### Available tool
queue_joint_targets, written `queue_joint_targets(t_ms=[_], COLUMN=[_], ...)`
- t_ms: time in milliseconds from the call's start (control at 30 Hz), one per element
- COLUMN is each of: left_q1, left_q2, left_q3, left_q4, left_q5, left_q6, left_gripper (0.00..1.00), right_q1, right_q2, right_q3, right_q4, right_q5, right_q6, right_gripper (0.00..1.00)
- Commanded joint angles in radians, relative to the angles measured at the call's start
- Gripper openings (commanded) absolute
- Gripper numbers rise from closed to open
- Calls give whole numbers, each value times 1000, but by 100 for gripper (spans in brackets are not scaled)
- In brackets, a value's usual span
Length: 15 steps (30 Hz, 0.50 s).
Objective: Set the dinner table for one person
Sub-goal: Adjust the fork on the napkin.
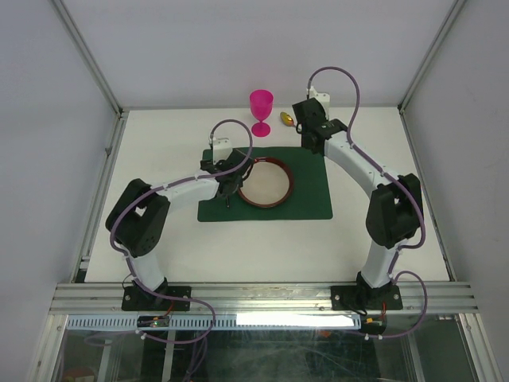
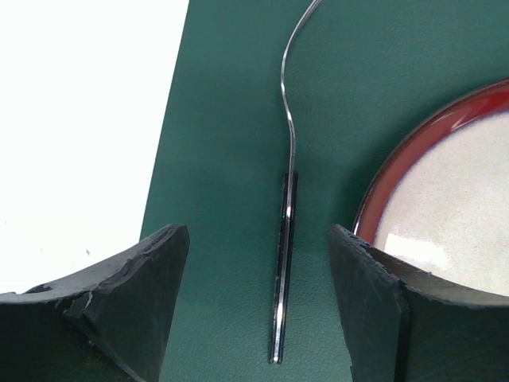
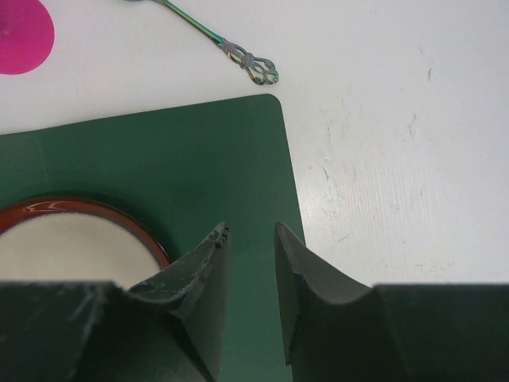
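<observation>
The white dinner table (image 1: 159, 255) carries a dark green placemat (image 1: 310, 199) with a red-rimmed plate (image 1: 265, 204) on it. My left gripper (image 1: 228, 191) hangs over the mat's left part, just left of the plate. In the left wrist view it (image 2: 258, 263) is open, its jaws on either side of a thin metal utensil (image 2: 284, 239) that lies on the mat (image 2: 223, 119). The fingers do not touch it. My right gripper (image 1: 308, 143) is over the mat's far right corner. In its wrist view it (image 3: 250, 231) is empty, the jaws a narrow gap apart.
A pink goblet (image 1: 261, 107) stands behind the mat, its base showing in the right wrist view (image 3: 24, 36). An iridescent spoon (image 1: 286, 119) lies on the table to its right, with an ornate handle (image 3: 250, 65). Aluminium rails edge the table.
</observation>
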Motion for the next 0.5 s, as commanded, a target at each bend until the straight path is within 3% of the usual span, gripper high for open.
queue_joint_targets(t_ms=[0, 467], left_q1=[-9, 33], left_q2=[16, 25], left_q3=[15, -18], left_q4=[11, 85], left_q5=[-33, 73], left_q6=[-24, -20], left_gripper=[71, 69], right_q1=[-8, -13], right_q2=[-62, -65], right_q3=[-6, -12], right_q4=[40, 38], right_q5=[8, 10], right_q6=[-11, -15], right_gripper=[32, 31])
